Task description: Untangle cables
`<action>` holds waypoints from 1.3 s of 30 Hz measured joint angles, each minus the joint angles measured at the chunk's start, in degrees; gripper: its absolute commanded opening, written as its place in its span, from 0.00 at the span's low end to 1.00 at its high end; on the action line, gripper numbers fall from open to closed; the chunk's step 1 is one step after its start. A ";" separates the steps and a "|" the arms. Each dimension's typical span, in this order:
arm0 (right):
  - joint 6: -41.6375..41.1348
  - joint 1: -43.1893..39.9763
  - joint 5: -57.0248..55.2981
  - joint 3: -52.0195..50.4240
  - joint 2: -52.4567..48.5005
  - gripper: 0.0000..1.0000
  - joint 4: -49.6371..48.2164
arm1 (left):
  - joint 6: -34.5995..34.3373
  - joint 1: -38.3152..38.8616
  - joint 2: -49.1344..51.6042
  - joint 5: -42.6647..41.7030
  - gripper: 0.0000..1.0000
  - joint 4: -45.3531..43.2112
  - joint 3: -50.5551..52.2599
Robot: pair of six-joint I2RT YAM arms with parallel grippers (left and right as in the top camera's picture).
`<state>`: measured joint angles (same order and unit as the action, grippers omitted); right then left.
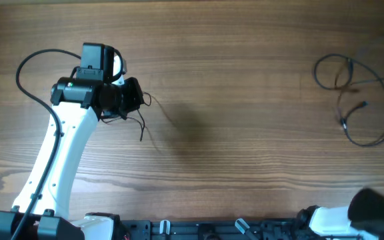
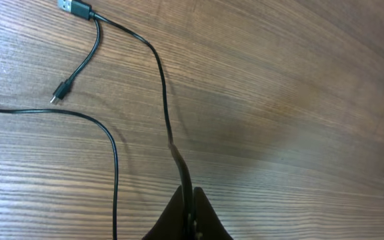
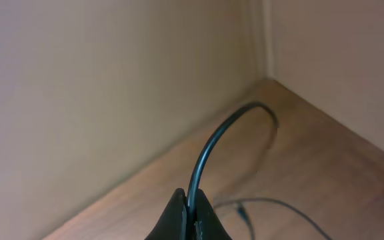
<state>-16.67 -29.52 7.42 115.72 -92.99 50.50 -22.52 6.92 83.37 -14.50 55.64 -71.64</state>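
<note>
1. Cable (image 2: 162,87) with a silver plug (image 2: 75,8), left of the bench's (image 1: 245,167) middle, pinched in the clenched left gripper (image 2: 189,207).
2. Right gripper (image 3: 192,212) clenched on another cable (image 3: 209,152); loose loop (image 1: 362,105) lies by the right edge.

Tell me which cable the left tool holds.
The cable leading to the silver USB plug; the left tool pinches it, while the other cable curves by untouched.
</note>
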 measured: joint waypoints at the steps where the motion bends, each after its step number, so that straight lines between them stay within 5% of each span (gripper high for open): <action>1: -0.02 0.00 -0.50 -0.02 -1.57 0.04 0.70 | 0.00 0.00 0.00 0.00 0.04 0.11 0.00; 5: -0.37 0.00 -1.53 -0.07 -6.80 0.14 4.76 | 0.00 0.00 0.00 0.00 0.04 0.42 0.00; 6: -0.55 0.00 -1.51 -0.09 -8.13 0.23 6.45 | 0.00 0.00 0.00 0.00 0.04 0.50 0.00; 8: -0.72 0.00 -1.03 -0.13 -10.14 0.65 10.54 | 0.00 0.00 0.00 0.00 0.04 0.50 0.00; 9: -1.22 0.00 -0.61 -0.20 -10.78 0.78 12.24 | 0.00 0.00 0.00 0.00 0.04 0.50 0.00; 12: -1.20 0.00 0.68 -0.26 -11.85 1.00 18.18 | 0.00 0.00 0.00 0.00 0.04 0.52 0.00; 22: -1.25 0.00 2.84 -1.31 -12.24 1.00 37.81 | 0.00 0.52 0.02 -1.86 0.04 -3.02 0.02; 30: 1.60 1.86 4.15 -1.38 -12.24 1.00 40.39 | 0.02 8.55 0.22 -22.38 0.04 -30.49 0.07; 32: 2.01 2.91 4.17 -1.38 -12.24 1.00 40.52 | 0.04 12.33 0.35 -28.50 0.26 -36.96 -0.13; 35: 3.17 4.79 4.24 -1.38 -12.24 1.00 40.61 | 0.57 17.53 0.35 -33.79 0.45 -39.39 -0.13; 39: 4.83 7.21 4.37 -1.38 -12.24 1.00 40.79 | 0.74 19.21 0.44 -32.17 0.43 -32.02 -0.22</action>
<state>-11.84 -22.31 11.79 114.34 -105.23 91.29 -21.78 26.13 83.81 -46.68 23.62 -71.85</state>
